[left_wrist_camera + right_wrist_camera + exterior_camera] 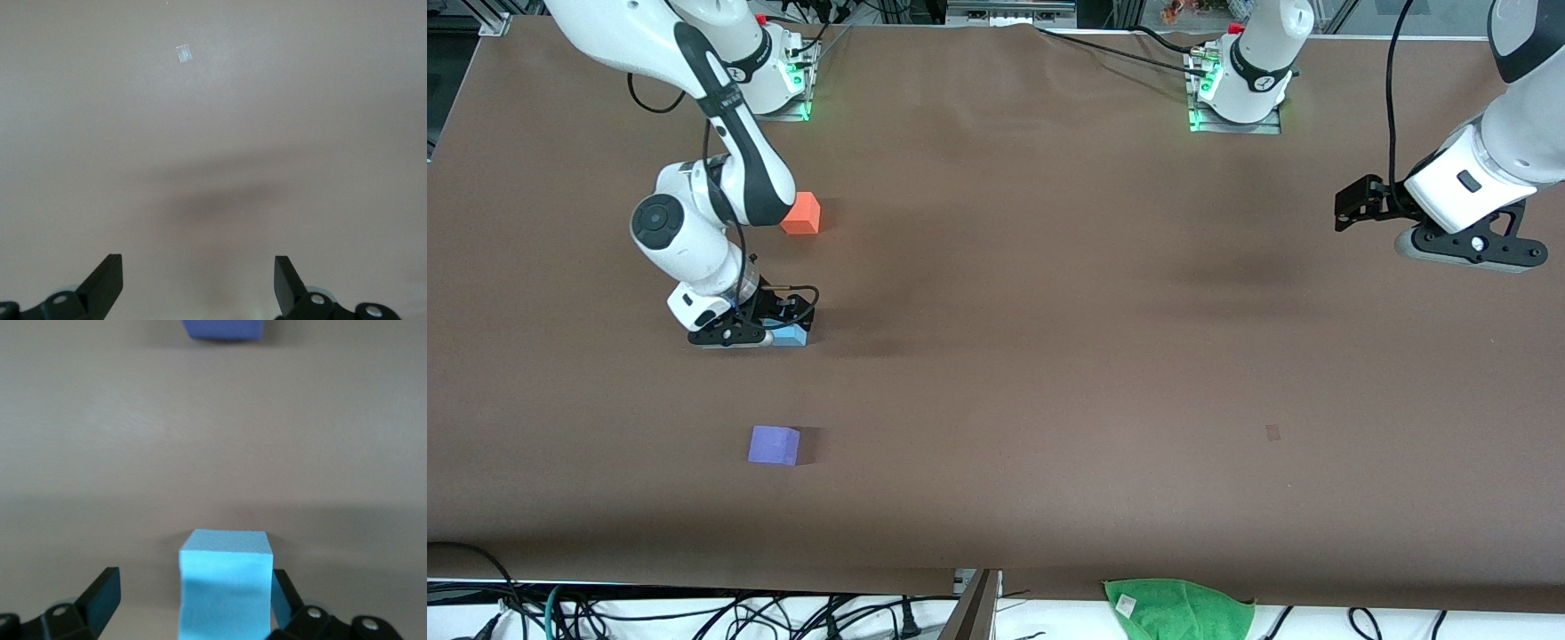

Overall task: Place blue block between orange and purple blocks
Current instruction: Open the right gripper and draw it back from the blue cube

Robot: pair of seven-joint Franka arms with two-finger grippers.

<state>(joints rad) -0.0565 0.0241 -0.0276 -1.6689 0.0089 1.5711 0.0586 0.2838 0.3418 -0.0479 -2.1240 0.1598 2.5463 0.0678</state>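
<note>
With jaws spread wide around it, not gripping, the right gripper (769, 333) sat low at the blue block (791, 336), resting between the orange block (802, 213) and purple block (774, 444), while the left gripper (1352, 206) waited open, well apart.

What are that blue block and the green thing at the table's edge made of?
The blue block looks like matte foam: finely pebbled faces, no shine, though painted wood isn't excluded. The green cloth looks like soft, fuzzy fabric, probably microfibre, lying crumpled with a small tag.
</note>
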